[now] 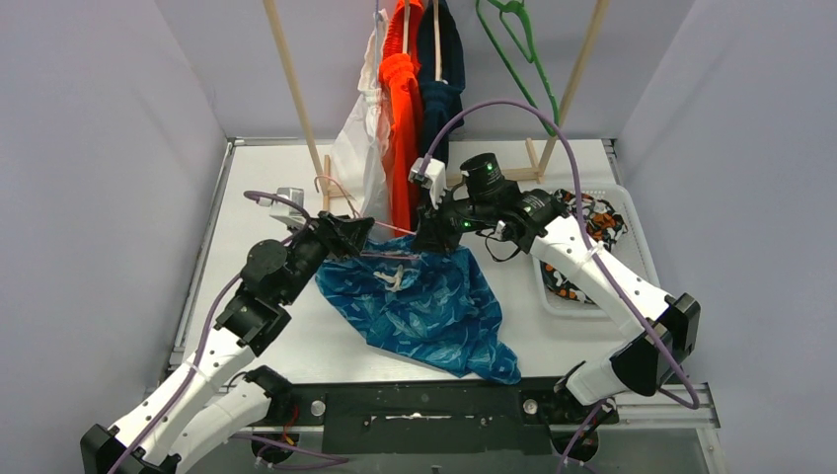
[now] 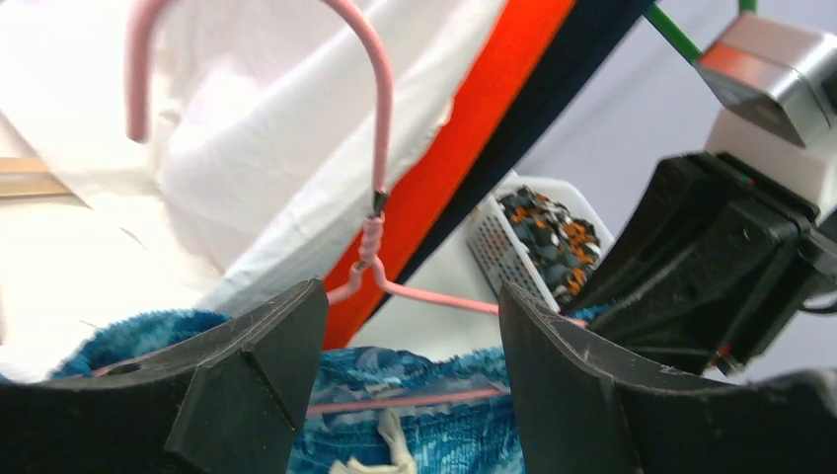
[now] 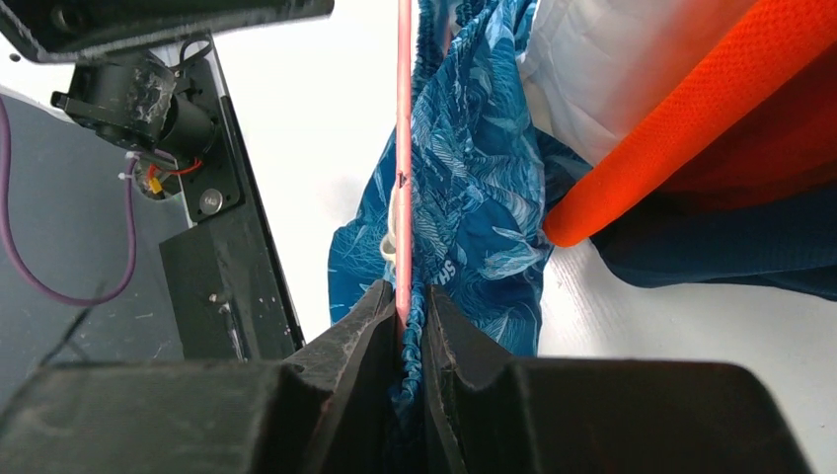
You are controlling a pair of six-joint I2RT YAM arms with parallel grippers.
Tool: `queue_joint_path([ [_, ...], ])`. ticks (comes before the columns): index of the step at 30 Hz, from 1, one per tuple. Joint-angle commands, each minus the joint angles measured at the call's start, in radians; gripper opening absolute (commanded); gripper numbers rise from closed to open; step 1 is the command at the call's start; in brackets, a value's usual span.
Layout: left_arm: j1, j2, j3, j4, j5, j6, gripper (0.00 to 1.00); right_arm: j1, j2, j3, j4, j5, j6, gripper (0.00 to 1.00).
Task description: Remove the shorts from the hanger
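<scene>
- Top view: the blue leaf-patterned shorts [image 1: 434, 311] hang above the desk [image 1: 257, 197], waistband at the far end, between the left gripper [image 1: 363, 237] and the right gripper [image 1: 432, 235]. The hanging orange shorts [image 1: 403, 109] crowd the far side and open desk lies nearward, so the cloth is best drawn that way.
- Left wrist view: the left gripper [image 2: 410, 336] is spread astride the waistband [image 2: 434, 434] and the pink hanger [image 2: 380, 128]. It should close on cloth alone, not wire.
- Right wrist view: the right gripper [image 3: 410, 306] is pressed together, pinching the pink hanger [image 3: 404, 148], with blue cloth seemingly caught too. It should hold firm as the anchor.
</scene>
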State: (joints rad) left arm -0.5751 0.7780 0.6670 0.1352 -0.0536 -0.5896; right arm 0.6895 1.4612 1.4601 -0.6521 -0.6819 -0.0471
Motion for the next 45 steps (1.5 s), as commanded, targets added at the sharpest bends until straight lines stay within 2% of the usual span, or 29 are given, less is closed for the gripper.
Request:
queue_joint_path([
  [1,-0.006,-0.008,0.020,0.125,-0.157,0.030,0.63,0.010,-0.006,0.057,0.027,-0.006,0.014,0.00],
  [5,-0.005,-0.014,0.048,0.057,-0.167,0.041,0.63,0.010,-0.001,0.061,0.024,0.006,0.019,0.00],
  [10,-0.004,-0.003,0.017,0.060,-0.142,0.136,0.63,0.010,0.012,0.082,0.013,-0.024,0.034,0.00],
  [15,-0.004,0.039,0.047,0.078,-0.143,0.110,0.46,0.010,0.031,0.112,-0.029,-0.061,0.028,0.00],
  [24,-0.002,0.059,0.090,0.090,-0.166,0.100,0.48,0.010,0.027,0.139,-0.092,-0.047,-0.017,0.00],
  [31,-0.003,0.070,0.075,0.080,-0.141,0.094,0.42,0.010,0.014,0.116,-0.062,-0.056,0.002,0.00],
  [35,-0.003,0.070,0.066,0.088,-0.140,0.076,0.34,0.010,0.005,0.114,-0.053,-0.080,0.003,0.00],
  [45,0.007,0.069,0.061,0.080,-0.130,0.058,0.29,0.010,-0.046,0.076,-0.029,-0.101,-0.010,0.00],
])
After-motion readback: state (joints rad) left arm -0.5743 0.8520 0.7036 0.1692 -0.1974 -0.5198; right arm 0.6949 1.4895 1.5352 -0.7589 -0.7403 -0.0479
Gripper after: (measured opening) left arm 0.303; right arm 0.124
